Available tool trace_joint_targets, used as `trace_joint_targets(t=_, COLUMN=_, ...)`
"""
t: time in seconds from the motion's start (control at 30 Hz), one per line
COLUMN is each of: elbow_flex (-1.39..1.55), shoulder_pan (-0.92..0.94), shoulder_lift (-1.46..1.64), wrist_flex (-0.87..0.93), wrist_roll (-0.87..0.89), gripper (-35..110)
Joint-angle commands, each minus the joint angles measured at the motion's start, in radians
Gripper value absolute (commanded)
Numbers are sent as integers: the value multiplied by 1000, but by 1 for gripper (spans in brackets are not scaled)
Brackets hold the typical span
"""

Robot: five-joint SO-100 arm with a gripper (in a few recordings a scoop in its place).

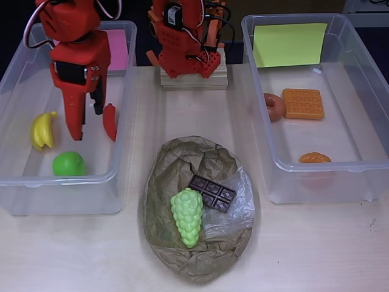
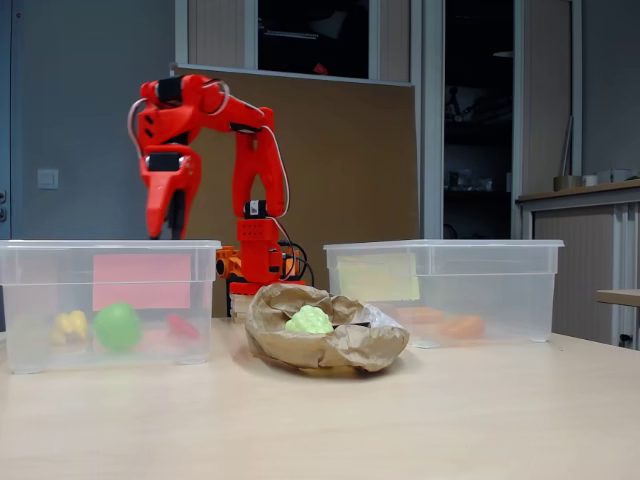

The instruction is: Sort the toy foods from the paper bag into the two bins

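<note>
Paper bag (image 1: 200, 243): crumpled brown, lying open on the tabletop (image 1: 316, 249) between the two bins, its clear window patch showing. Light green grapes (image 1: 187, 216) and a dark chocolate bar (image 1: 211, 193) are sitting in it, touching.

Hand (image 1: 86, 121): red, pointing down into the left bin (image 1: 12, 91) in the overhead view, fingers parted and gripping nothing; the red chili (image 1: 110, 121) is lying just beside one finger.

Left bin (pink card (image 1: 117, 50) at the back): yellow bananas (image 1: 42, 130), green apple (image 1: 68, 163), and the chili.

Right bin (image 1: 364, 67) (yellow-green card (image 1: 289, 44)): brown donut (image 1: 275, 106) touching the orange waffle (image 1: 302, 103), bread roll (image 1: 314, 158) resting near the front wall.
</note>
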Motion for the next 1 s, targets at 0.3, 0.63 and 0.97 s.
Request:
trace_joint_targets(t=0.3, elbow_flex=-126, shoulder_pan=-474, shoulder_lift=210, wrist_flex=-12, wrist_roll=164, gripper=29)
trace_joint_targets(t=0.63, elbow_flex=250, shoulder_pan=-575, shoulder_lift=77, wrist_flex=-293, wrist_roll=1022, gripper=21)
trace_joint_targets(t=0.97, elbow_flex=382, shoulder_pan=-681, shoulder_lift=21, wrist_flex=-795, wrist_roll=893, gripper=24)
